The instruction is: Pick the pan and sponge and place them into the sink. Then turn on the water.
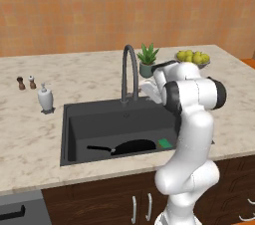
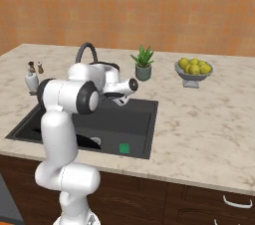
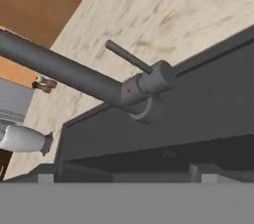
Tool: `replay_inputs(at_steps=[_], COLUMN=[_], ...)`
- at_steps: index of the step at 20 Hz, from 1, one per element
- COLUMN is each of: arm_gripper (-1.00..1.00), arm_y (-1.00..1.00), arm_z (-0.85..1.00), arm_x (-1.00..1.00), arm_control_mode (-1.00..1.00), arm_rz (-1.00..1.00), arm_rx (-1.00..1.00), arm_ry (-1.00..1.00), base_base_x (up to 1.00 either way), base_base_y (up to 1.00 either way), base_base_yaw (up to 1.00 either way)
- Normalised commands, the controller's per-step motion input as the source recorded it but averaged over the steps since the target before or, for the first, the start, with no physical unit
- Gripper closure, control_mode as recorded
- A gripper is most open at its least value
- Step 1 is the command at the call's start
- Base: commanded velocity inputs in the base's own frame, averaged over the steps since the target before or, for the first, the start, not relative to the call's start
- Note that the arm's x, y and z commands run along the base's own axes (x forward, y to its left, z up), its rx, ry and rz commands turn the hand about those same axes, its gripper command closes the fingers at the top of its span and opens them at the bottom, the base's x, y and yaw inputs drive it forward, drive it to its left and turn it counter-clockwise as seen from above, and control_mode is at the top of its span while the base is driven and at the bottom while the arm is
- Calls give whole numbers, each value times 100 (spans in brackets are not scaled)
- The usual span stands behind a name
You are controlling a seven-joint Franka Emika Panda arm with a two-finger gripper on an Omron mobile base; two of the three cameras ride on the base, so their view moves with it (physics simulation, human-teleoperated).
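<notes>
A beige marble bench (image 1: 30,134) runs under an orange-brown wall, with dark wood cabinet fronts and curved silver handles below it. Set into the bench is the one sink (image 1: 99,119), a dark grey rectangular basin, taken here as the landmark.

Inside the sink lie one pan (image 1: 130,146), black and shallow, its thin handle pointing toward the sink's left end, and one green sponge (image 1: 165,143) just to the pan's right, near the sink's front right corner. In the right base view the sponge (image 2: 124,148) shows flat on the basin floor.

At the sink's back rim stands one tall arched faucet (image 1: 129,72), dark grey; the hand view shows its base with a thin lever (image 3: 128,56) sticking out. No stream falls from it.

Left of the sink stand one white soap dispenser (image 1: 45,98) and, farther back, two small shakers (image 1: 26,82). Behind the sink's right end is one potted plant (image 1: 148,59), and further right one bowl of yellow fruit (image 1: 193,59).

The gripper (image 2: 121,99) hovers over the sink's back edge beside the faucet base, jaws spread wide and empty. The pan and sponge lie below it and toward the front of the basin, well apart from it.
</notes>
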Motion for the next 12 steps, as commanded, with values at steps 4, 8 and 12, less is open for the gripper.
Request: replay_inputs(at_steps=[4, 8, 12], arm_gripper=[-100, -100, -100], arm_y=[3, 13, 17], arm_z=[-23, -26, -21], arm_x=[51, 44, 41], arm_control_mode=[-100, -100, -100], arm_rz=[0, 0, 0], arm_rx=[2, 0, 0], arm_ry=[0, 0, 0], base_base_x=[0, 0, 0], base_base_y=[0, 0, 0], base_base_yaw=[0, 0, 0])
